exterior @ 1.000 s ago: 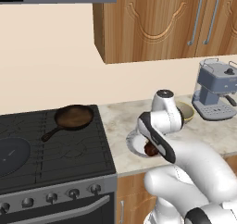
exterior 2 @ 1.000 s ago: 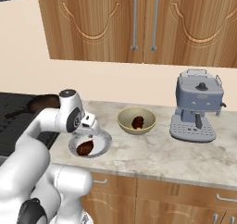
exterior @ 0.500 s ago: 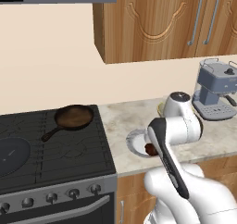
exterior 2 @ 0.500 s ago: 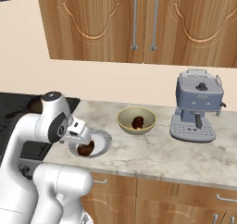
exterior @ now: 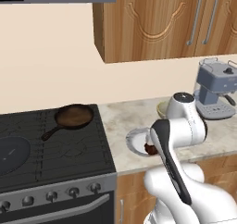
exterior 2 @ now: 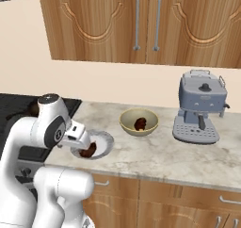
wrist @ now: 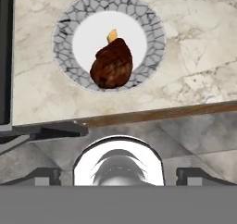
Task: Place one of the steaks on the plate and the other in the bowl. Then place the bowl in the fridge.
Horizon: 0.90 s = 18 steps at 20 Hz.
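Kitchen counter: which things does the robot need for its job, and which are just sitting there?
Needed: steak on the plate; plate; bowl; steak in the bowl.

Just sitting there: skillet; coffee machine; stove.

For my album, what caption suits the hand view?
Open gripper above a steak on the plate.

One lumpy reddish-brown steak [wrist: 111, 64] lying on my side of the round white grey-rimmed plate [wrist: 152, 26] near the counter's front edge, the other steak [exterior 2: 140, 124] sitting inside the olive-tan bowl [exterior 2: 127, 127] just beyond, upright on the counter.
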### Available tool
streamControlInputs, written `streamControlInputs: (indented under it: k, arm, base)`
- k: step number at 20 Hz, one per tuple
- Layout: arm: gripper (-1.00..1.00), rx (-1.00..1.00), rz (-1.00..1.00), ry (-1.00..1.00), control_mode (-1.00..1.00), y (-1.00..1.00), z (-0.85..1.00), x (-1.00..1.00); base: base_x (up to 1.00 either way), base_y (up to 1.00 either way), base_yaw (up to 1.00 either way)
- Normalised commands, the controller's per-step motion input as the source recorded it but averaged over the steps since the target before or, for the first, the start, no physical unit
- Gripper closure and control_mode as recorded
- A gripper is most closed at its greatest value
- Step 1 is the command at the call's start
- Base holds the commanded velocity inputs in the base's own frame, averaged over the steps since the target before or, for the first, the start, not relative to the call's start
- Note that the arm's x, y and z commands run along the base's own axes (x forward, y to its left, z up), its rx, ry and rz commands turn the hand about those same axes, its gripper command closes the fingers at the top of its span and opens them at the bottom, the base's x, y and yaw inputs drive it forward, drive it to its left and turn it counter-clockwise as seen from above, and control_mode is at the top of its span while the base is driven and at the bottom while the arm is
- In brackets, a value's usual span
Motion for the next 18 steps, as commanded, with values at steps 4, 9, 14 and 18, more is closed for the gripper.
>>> streamControlInputs:
  k: [4, 9, 14, 18]
  arm:
    - [-1.00, 0.00, 0.00, 0.00, 1.00, 0.00, 0.00, 0.00]
    - [-1.00, 0.00, 0.00, 0.00, 1.00, 0.00, 0.00, 0.00]
    - [-1.00, 0.00, 0.00, 0.00, 1.00, 0.00, 0.00, 0.00]
    - [-1.00, 0.00, 0.00, 0.00, 1.00, 0.00, 0.00, 0.00]
  base:
    - [-0.79, 0.00, -0.01]
    - [-0.52, -0.34, -0.24]
    - [0.01, -0.72, -0.82]
    - [0.03, -0.61, -0.85]
